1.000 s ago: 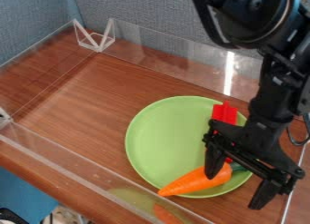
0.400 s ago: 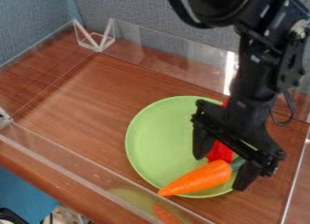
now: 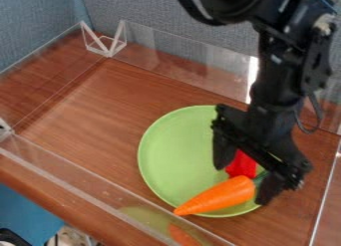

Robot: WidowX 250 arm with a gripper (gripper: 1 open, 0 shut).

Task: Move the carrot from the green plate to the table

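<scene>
The orange carrot (image 3: 220, 196) lies on the front rim of the round green plate (image 3: 173, 150), with its tip pointing left over the edge. My gripper (image 3: 250, 170) points straight down over the plate's right half. It is open, and its black fingers (image 3: 221, 150) stand just behind the carrot's thick end without closing on it. A red block (image 3: 240, 168) shows between the fingers on the plate. The reddish-brown table (image 3: 94, 101) lies to the left of the plate.
Clear acrylic walls (image 3: 80, 195) border the table at the front, back and left. A small clear triangular stand (image 3: 104, 38) sits at the back left corner. The arm and its cable fill the upper right.
The gripper has shifted a little left in the picture and rolled about its own axis. It stays open. The carrot and plate have not moved.
</scene>
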